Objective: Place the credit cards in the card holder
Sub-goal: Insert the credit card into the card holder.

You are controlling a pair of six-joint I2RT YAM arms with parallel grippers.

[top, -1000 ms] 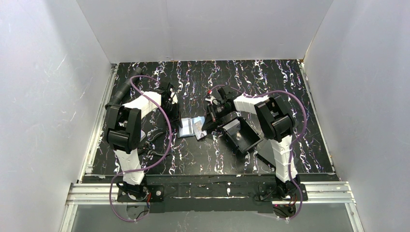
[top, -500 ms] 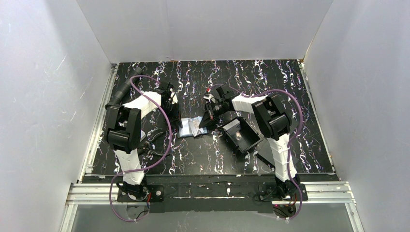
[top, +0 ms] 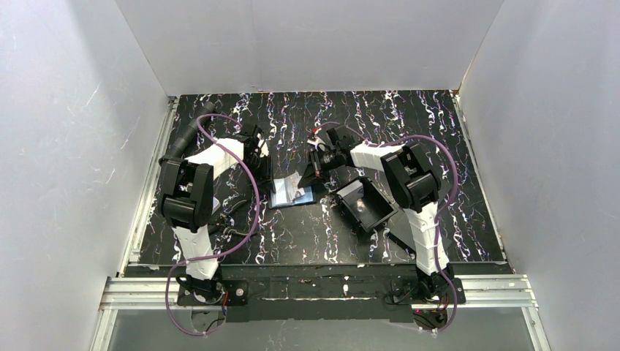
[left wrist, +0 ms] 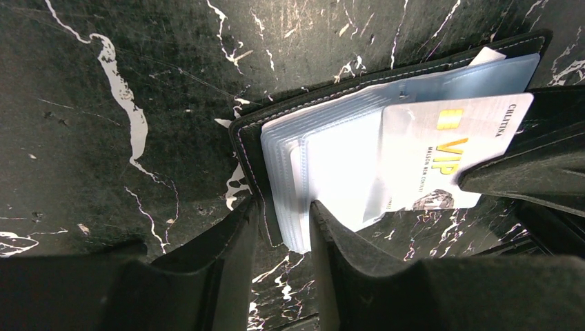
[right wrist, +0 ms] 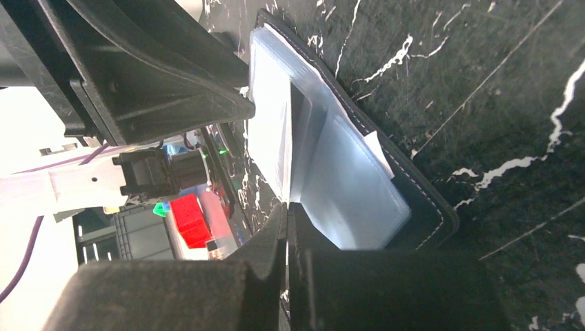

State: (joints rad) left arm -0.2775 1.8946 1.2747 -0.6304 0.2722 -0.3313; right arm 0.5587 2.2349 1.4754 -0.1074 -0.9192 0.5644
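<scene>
The card holder (top: 291, 194) lies open on the table, pale blue sleeves up. In the left wrist view my left gripper (left wrist: 284, 210) is shut on the near edge of its black cover and sleeves (left wrist: 324, 124). A white VIP credit card (left wrist: 448, 148) lies partly across the sleeves, pinched at its right end by the right gripper's dark fingers (left wrist: 524, 172). In the right wrist view my right gripper (right wrist: 287, 210) is shut on the thin white card (right wrist: 270, 131) over the holder (right wrist: 359, 186). From above, the left gripper (top: 265, 178) and the right gripper (top: 311, 172) flank the holder.
A larger black rimmed tray (top: 365, 203) stands just right of the holder, under the right arm. A flat black slab (top: 403, 235) lies at its near right. A black tube (top: 186, 135) lies along the far left edge. White walls enclose the table.
My right gripper has moved a little left and farther back with the card. The card now lies farther back and further over the sleeves. The left gripper has stayed on the holder.
</scene>
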